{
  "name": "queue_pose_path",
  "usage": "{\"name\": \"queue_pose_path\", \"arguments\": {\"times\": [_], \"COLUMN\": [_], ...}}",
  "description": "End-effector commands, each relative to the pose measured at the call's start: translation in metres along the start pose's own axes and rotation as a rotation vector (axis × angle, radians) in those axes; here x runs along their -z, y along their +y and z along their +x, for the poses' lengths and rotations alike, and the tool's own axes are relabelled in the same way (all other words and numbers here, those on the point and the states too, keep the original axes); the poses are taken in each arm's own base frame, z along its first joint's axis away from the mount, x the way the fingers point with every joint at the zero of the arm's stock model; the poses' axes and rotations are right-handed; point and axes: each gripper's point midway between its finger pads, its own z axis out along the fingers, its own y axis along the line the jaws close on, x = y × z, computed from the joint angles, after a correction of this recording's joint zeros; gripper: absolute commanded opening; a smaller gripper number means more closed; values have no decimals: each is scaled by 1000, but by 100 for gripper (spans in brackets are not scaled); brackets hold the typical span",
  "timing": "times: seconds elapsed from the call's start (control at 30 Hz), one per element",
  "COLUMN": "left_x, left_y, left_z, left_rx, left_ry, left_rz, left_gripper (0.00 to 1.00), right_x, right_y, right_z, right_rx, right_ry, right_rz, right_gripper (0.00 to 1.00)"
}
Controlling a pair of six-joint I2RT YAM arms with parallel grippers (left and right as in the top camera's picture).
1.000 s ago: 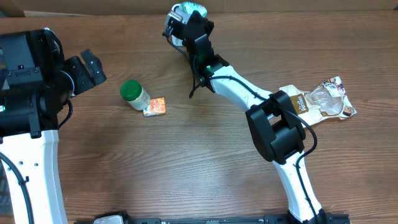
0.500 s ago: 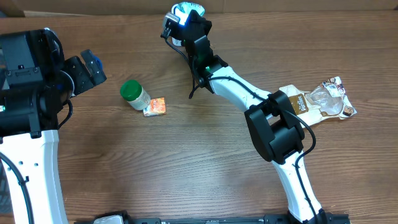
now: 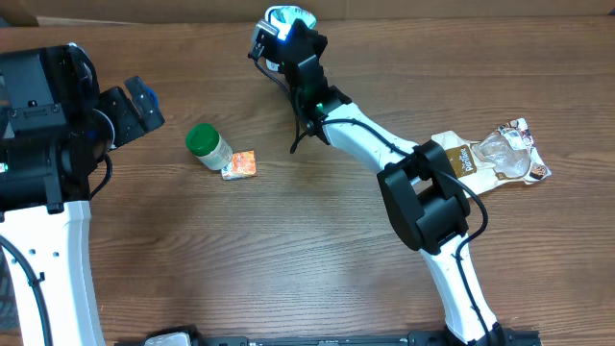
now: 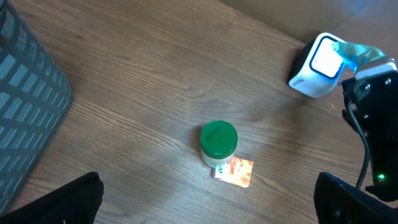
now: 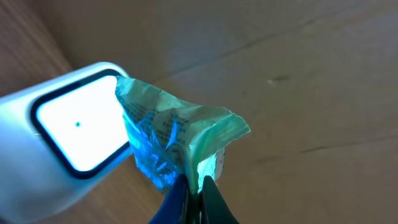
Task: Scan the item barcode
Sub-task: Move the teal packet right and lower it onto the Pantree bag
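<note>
1. Overhead: the right gripper [image 3: 291, 29] reaches to the far edge of the table [image 3: 288, 250]. There it holds a pale green packet [image 3: 289, 14], lit bright blue-white, at the white scanner [image 3: 269, 38]. The arm covers most of the scanner, and the fingertips cannot be made out here. The left gripper [image 3: 135, 106] sits at the left with its fingers spread wide and nothing between them. A green-lidded bottle [image 3: 207, 144] touches an orange sachet [image 3: 238, 165]. A brown-and-white bag [image 3: 500, 154] lies at the far right.

2. Left wrist: only the tips of the left gripper [image 4: 206, 199] show, at the two bottom corners, far apart and empty. The bottle [image 4: 217, 140] stands upright with the sachet [image 4: 235, 172] against it. A grey slatted crate [image 4: 25, 106] is cut off at the left. The scanner [image 4: 317, 59] glows top right, with the packet [image 4: 360, 55] just beside it.

3. Right wrist: the right gripper [image 5: 193, 193] is closed tight, pinching the bottom edge of the crumpled packet [image 5: 174, 137]. The packet overlaps the right edge of the lit window of the scanner [image 5: 68, 124]. Contact cannot be judged, and the print is too blurred to read.
</note>
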Motion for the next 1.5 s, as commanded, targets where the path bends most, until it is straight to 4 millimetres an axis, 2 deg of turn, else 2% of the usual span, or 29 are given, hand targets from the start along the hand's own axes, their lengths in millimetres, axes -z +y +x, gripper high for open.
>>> {"name": "queue_pose_path", "arguments": {"times": [0.0, 0.1, 0.2, 0.23, 0.27, 0.37, 0.43, 0.53, 0.6, 0.67, 0.77, 0.83, 1.0, 1.2, 1.37, 1.47], "left_x": [-2, -2, -2, -2, -2, -2, -2, -2, -2, -2, -2, -2, -2, -2, -2, -2], "left_y": [3, 3, 3, 3, 2, 3, 3, 3, 3, 3, 3, 2, 3, 3, 3, 3], "left_z": [-1, -1, -1, -1, -1, -1, -1, -1, -1, -1, -1, 0, -1, -1, -1, -1], "left_rx": [-5, -5, -5, -5, -5, -5, -5, -5, -5, -5, -5, -5, -5, -5, -5, -5], "left_ry": [1, 1, 1, 1, 1, 1, 1, 1, 1, 1, 1, 1, 1, 1, 1, 1], "left_rz": [-10, -10, -10, -10, -10, -10, -10, -10, -10, -10, -10, -10, -11, -10, -10, -10], "left_gripper": [100, 100, 99, 100, 99, 100, 100, 99, 100, 100, 100, 100, 100, 99, 100, 100], "right_x": [34, 55, 80, 90, 113, 150, 173, 201, 214, 222, 228, 229, 220, 210, 213, 218], "right_y": [-70, -99, -129, -137, -145, -151, -152, -151, -149, -143, -132, -123, -104, -92, -79, -73], "right_z": [-38, -45, -49, -50, -54, -53, -42, -5, 31, 76, 135, 167, 234, 313, 358, 374], "right_rx": [-244, -379, -587, -661, -816, -1078, -1200, -1276, -1312, -1342, -1397, -1432, -1564, -1775, -1851, -1868], "right_ry": [-67, -71, -71, -72, -70, -28, 42, 207, 352, 525, 753, 864, 1002, 1076, 1116, 1138], "right_rz": [70, 61, 35, 9, -83, -264, -372, -444, -438, -407, -356, -343, -310, -162, -72, -46], "right_gripper": [4, 4, 4, 4, 4, 4, 4, 4, 4, 4, 4, 4, 4, 4, 4, 5]}}
